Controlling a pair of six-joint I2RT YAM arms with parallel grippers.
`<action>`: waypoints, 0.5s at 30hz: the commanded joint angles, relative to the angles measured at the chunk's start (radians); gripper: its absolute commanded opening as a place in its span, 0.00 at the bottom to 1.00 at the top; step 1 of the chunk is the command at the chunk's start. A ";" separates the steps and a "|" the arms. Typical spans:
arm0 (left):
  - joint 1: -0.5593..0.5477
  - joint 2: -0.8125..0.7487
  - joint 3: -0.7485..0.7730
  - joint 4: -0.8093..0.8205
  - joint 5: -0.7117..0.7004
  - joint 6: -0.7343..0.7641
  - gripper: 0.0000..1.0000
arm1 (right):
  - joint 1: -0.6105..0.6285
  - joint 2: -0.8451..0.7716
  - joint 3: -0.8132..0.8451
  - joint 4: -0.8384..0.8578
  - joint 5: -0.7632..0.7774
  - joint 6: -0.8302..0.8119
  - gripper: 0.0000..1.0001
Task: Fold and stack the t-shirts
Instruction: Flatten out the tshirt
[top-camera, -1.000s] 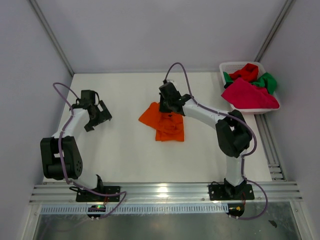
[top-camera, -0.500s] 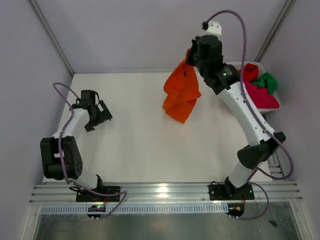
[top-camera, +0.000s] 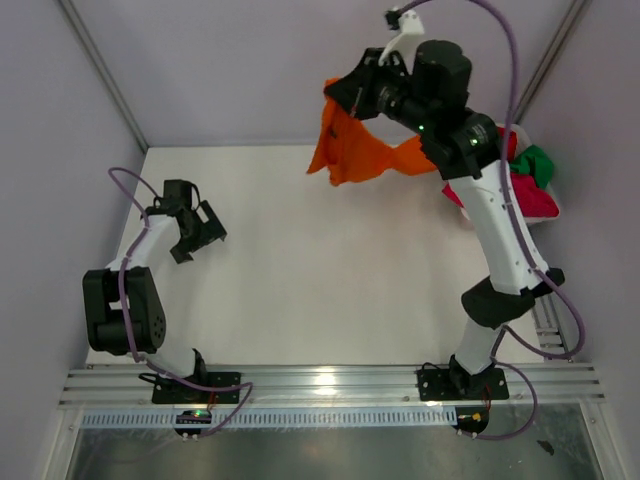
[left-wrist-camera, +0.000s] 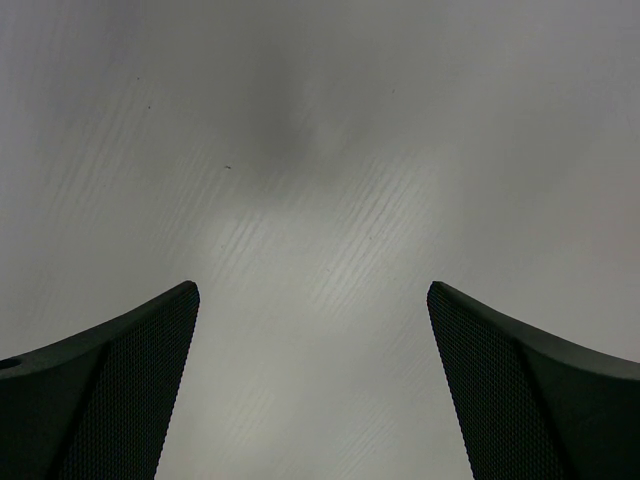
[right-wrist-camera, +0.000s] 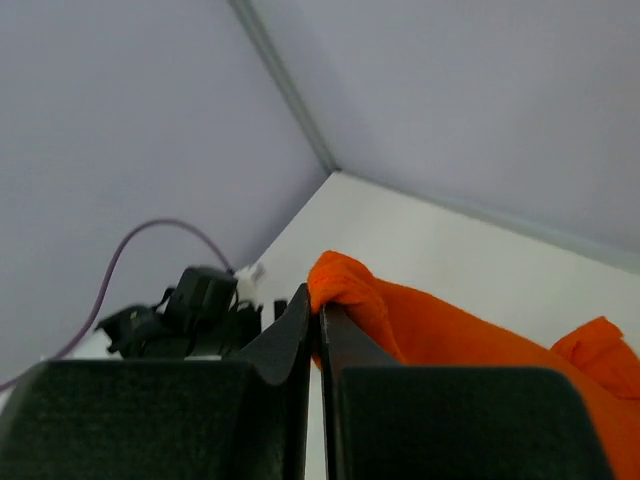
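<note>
My right gripper (top-camera: 345, 92) is raised high above the table's far side and is shut on the orange t-shirt (top-camera: 355, 152), which hangs and swings in the air. In the right wrist view the jaws are pressed together on a fold of the orange cloth (right-wrist-camera: 345, 285), at the gripper (right-wrist-camera: 316, 310). The magenta-pink (top-camera: 525, 205), red (top-camera: 508, 143) and green (top-camera: 538, 165) t-shirts lie heaped in the basket, partly hidden by my right arm. My left gripper (top-camera: 200, 232) is open and empty, low over the table at the left (left-wrist-camera: 312, 300).
The white lattice basket (top-camera: 546, 218) stands at the back right corner. Grey walls with metal posts close in the table on the left, back and right. A metal rail runs along the near edge.
My right arm has lifted the orange t-shirt off the table and swung it up. The left arm has stayed still.
</note>
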 joint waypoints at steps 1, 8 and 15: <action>0.005 0.013 0.040 0.018 0.018 -0.008 0.99 | 0.079 0.098 0.058 -0.072 -0.327 -0.024 0.04; 0.005 0.027 0.043 0.015 0.021 -0.006 0.99 | 0.099 0.047 0.005 0.022 -0.421 -0.007 0.04; 0.005 0.032 0.047 0.013 0.027 -0.006 0.99 | 0.048 -0.109 -0.099 0.115 -0.223 0.053 0.04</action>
